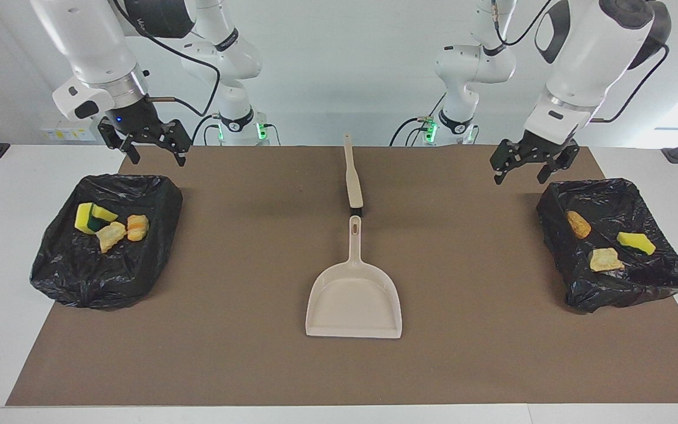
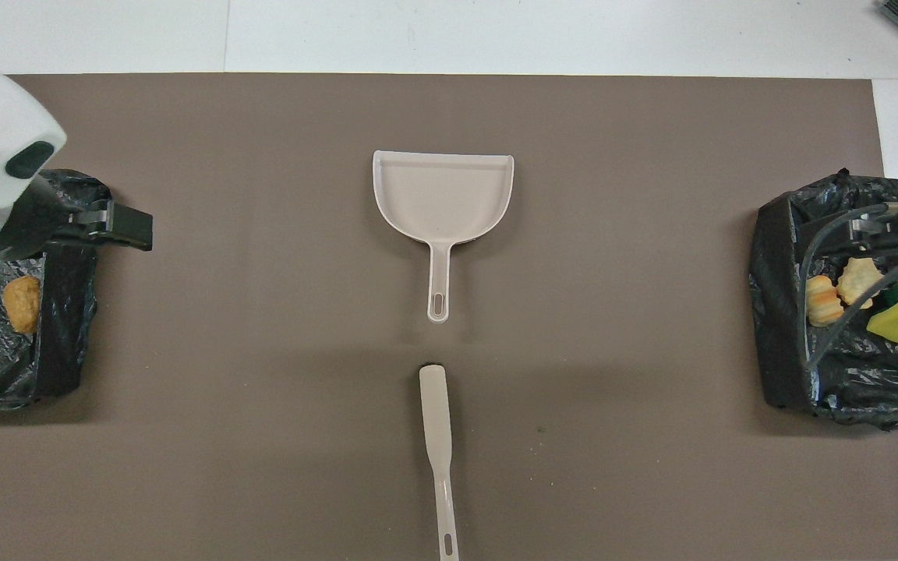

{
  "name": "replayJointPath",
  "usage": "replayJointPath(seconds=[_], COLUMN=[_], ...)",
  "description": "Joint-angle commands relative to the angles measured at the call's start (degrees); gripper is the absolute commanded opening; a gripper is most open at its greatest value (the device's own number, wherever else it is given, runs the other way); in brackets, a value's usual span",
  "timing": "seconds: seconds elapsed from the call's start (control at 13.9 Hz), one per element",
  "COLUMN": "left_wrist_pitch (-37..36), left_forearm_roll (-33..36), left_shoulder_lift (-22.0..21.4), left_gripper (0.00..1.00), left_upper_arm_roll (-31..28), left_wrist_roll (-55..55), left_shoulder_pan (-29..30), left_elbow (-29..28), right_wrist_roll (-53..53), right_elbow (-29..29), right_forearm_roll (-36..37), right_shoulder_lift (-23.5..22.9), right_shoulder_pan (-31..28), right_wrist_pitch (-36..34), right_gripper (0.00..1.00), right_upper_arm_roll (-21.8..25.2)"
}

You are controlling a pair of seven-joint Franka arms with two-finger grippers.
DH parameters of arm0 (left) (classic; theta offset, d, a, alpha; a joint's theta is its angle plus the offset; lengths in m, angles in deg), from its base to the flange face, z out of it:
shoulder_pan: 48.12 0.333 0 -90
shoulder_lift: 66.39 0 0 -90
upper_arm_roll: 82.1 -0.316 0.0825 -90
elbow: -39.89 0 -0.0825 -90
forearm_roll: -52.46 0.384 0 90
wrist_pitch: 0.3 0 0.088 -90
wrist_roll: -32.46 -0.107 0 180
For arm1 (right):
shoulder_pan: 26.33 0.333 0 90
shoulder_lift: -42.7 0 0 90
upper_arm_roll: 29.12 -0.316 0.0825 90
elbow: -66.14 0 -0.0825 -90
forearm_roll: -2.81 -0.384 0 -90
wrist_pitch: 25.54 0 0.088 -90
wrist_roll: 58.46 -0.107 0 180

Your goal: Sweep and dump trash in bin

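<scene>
Brown mat [image 1: 227, 353]: covers the table's middle; no scrap shows on it in either view.
Right gripper [image 1: 158, 158]: top of the facing view, hanging over the mat's edge just above the right-arm bin; fingers spread wide, holding nothing.
Left gripper [image 1: 521, 174]: upper part of the facing view at the other end, over the mat beside the left-arm bin's corner; fingers likewise spread, empty.
Brush [image 1: 353, 176]: upper centre of the facing view, flat on the mat, bristle end toward the dustpan's handle, a small gap between them.
Right-arm bin [image 1: 80, 288]: black-bagged, mid-height at the right arm's end; four pieces of trash [image 1: 110, 235] in it, namely yellow-green sponges, a tan chunk and an orange ridged lump.
Left-arm bin [image 1: 586, 300]: black-bagged, mid-height at the left arm's end; three pieces in it, namely an orange-brown lump, a tan chunk and a yellow sponge.
Dustpan [image 1: 354, 300]: lower centre of the facing view, flat, empty, handle toward the robots.
Progress: by the look of it complete; every scrap is binned, both tools are set down, both arms are clear.
Left to do: seemingly nothing.
</scene>
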Motion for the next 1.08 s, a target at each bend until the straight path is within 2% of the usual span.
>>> replayJointPath(seconds=[0.0, 0.22, 0.58, 0.72, 1.01], left_wrist_pitch=[-4.11, -7.81, -7.99, -8.43, -8.35], left_forearm_roll=[0.88, 0.88, 1.23, 3.85, 3.34], left_shoulder_lift=[-2.61, -2.53, -1.91, -1.56, -1.38], left_gripper=[1.00, 1.00, 1.00, 1.00, 1.00], left_upper_arm_roll=[-0.69, -0.96, -0.61, -0.17, 0.01], left_wrist_roll=[-3.17, -3.26, -3.26, -3.34, -3.26], left_shoulder_pan=[1.51, 1.69, 2.66, 2.13, 2.31], left_elbow=[-0.44, 2.01, 2.72, 3.59, 4.22], right_wrist_roll=[0.37, 0.37, 0.37, 0.37, 0.37], right_elbow=[1.85, 1.85, 1.85, 1.85, 1.85], right_forearm_roll=[-1.03, -1.03, -0.95, -1.03, -0.95], right_shoulder_lift=[1.29, 1.29, 1.29, 1.29, 1.29], right_shoulder_pan=[-0.38, -0.38, -0.38, -0.38, -0.38], right_wrist_pitch=[1.69, 1.69, 1.69, 1.69, 1.69], right_gripper=[1.00, 1.00, 1.00, 1.00, 1.00], right_upper_arm_roll=[-0.09, -0.09, -0.09, -0.09, -0.09])
